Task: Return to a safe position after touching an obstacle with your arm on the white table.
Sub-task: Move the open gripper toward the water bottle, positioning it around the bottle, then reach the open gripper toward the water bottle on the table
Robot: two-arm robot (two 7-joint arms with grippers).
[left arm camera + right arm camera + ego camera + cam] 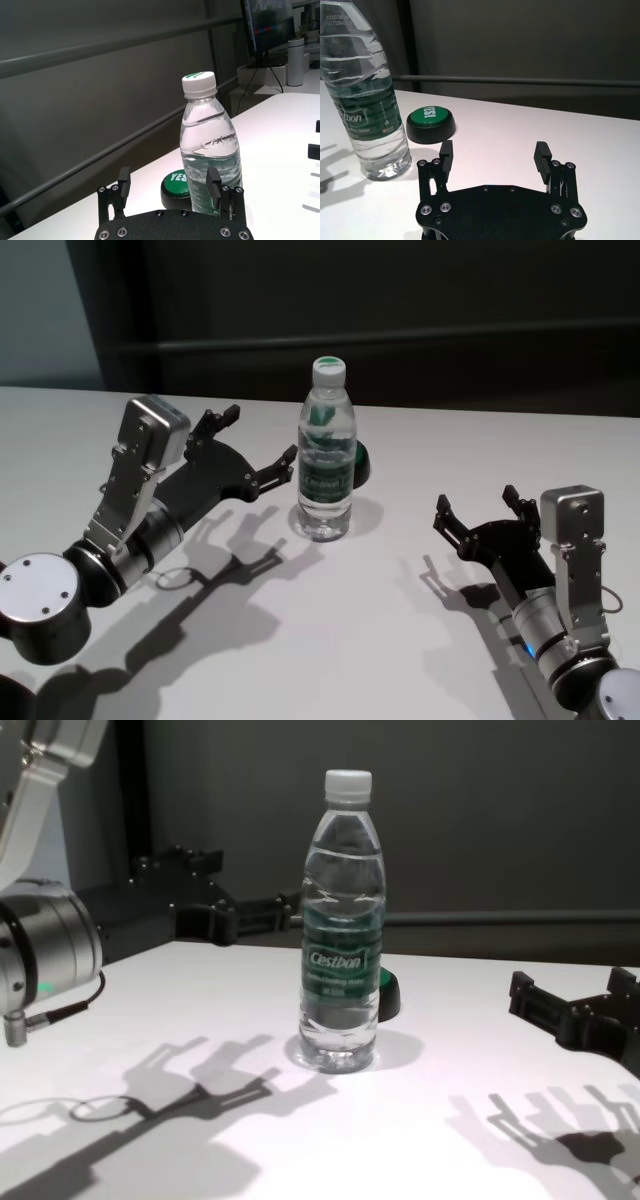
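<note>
The obstacle, a clear water bottle (326,455) with a white cap and a green label, stands upright on the white table (380,640). My left gripper (250,445) hovers open just left of it. One of its fingertips (213,181) lies right against the bottle's side (210,145); I cannot tell whether they touch. Nothing is between the left fingers. My right gripper (480,505) is open and empty, low over the table to the right of the bottle (367,100) and well apart from it. The chest view shows the bottle (343,950) at centre.
A low green-and-black button (431,122) sits on the table just behind and right of the bottle (360,465). A dark wall with a horizontal rail runs behind the table's far edge. The left arm's elbow (40,605) rests near the front left.
</note>
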